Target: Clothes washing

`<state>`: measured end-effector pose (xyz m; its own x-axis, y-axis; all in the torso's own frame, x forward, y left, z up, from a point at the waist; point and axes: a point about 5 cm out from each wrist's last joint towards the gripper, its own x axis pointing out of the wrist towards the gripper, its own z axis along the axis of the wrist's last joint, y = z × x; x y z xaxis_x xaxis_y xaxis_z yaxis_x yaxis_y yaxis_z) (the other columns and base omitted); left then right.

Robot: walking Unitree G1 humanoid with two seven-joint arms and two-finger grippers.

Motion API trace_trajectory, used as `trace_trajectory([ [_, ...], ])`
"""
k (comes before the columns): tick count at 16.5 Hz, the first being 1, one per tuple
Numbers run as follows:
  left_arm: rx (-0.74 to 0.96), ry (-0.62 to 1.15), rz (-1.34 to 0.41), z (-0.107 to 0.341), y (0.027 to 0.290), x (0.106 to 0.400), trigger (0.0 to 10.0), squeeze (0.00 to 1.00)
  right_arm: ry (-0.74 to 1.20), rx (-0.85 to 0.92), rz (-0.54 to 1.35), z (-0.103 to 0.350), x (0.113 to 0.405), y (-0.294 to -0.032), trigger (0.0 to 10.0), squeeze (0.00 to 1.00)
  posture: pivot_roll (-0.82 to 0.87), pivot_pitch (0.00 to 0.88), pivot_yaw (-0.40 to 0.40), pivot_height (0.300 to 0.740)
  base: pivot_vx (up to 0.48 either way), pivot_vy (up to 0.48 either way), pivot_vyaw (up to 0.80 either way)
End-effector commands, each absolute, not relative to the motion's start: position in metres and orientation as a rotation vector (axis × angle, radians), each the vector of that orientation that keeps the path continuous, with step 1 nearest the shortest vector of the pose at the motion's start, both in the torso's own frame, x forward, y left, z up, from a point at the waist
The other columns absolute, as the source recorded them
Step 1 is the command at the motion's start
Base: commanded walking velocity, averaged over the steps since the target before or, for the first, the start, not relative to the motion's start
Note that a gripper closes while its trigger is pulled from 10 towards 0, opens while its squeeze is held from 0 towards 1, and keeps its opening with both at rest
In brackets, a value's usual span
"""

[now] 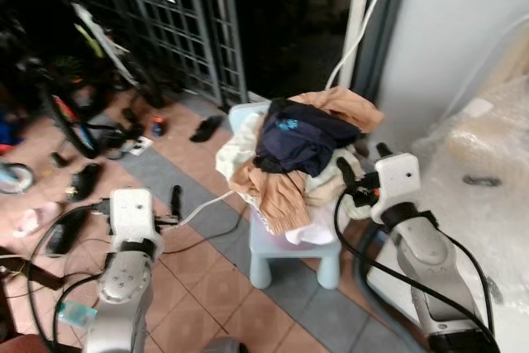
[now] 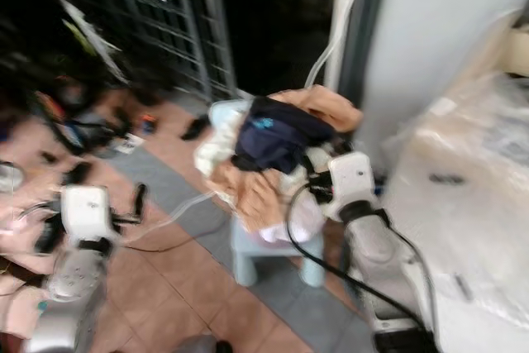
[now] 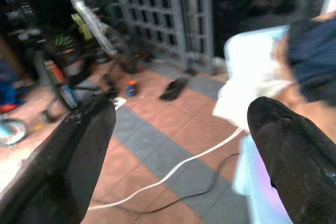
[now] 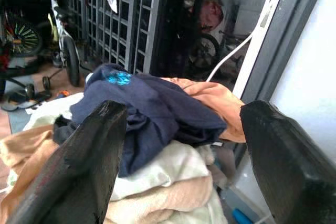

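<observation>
One heap of mixed laundry (image 1: pixel 302 163), tan, cream and a dark navy garment (image 1: pixel 302 138) on top, sits piled on a small pale-blue plastic stool (image 1: pixel 285 254) beside the white wall, w/ the tiled floor (image 1: pixel 207 295) around it. We have the right gripper (image 1: pixel 354 173) up against the pile's right side, fingers spread wide w/ nothing between them; the right wrist view looks straight along them at the navy piece draped over an orange-tan cloth (image 4: pixel 210 103). The left gripper (image 1: pixel 174 202) hovers, well apart from the stool on its left, also spread wide and empty, above a white cable (image 3: pixel 173 169) on the floor. We judge the step is grabbing clothes off the heap. To do it well we should push the right fingers deep into the navy fabric before closing, not pinch an edge, since loose layers likely slide. Bring the left in to steady the far side; the stool looks light and may tip or shed the lower cream towels (image 4: pixel 157 182).
</observation>
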<state>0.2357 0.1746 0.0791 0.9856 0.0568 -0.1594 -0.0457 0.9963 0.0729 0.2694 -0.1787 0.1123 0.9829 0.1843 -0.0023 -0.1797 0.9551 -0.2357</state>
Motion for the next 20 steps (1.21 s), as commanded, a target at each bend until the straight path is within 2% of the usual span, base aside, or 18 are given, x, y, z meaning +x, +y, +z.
trace_trajectory([
  [1,0.084,0.138,0.053,0.086,0.178,0.239,10.0,0.00,-0.033,-0.216,0.190,0.115,0.272,-0.176,10.0,0.00,-0.03,0.000,0.070,0.740,0.435,0.000,0.00],
  [8,0.084,0.134,0.039,0.087,0.176,0.243,10.0,0.00,0.018,-0.263,0.246,0.106,0.279,-0.171,10.0,0.00,-0.02,0.000,0.074,0.740,0.463,0.000,0.00],
  [10,0.078,0.136,0.030,0.087,0.174,0.244,10.0,0.00,0.045,-0.249,0.272,0.104,0.283,-0.169,10.0,0.00,-0.02,0.000,0.073,0.740,0.000,0.000,0.00],
  [12,0.079,0.135,0.039,0.088,0.174,0.246,10.0,0.00,0.064,-0.236,0.384,0.104,0.286,-0.160,10.0,0.00,-0.01,0.000,0.069,0.740,0.000,0.000,0.00],
  [14,0.080,0.134,0.043,0.088,0.174,0.246,10.0,0.00,0.038,-0.294,0.455,0.107,0.289,-0.155,10.0,0.00,-0.01,0.000,0.069,0.740,0.000,0.000,0.79],
  [18,0.074,0.154,0.054,0.088,0.175,0.243,10.0,0.00,0.093,-0.281,0.458,0.102,0.297,-0.153,10.0,0.00,0.01,0.000,0.069,0.740,0.000,0.000,0.79],
  [20,0.071,0.160,0.049,0.088,0.176,0.243,10.0,0.00,0.117,-0.279,0.437,0.099,0.300,-0.153,10.0,0.00,0.01,0.001,0.069,0.740,0.000,0.240,0.23],
])
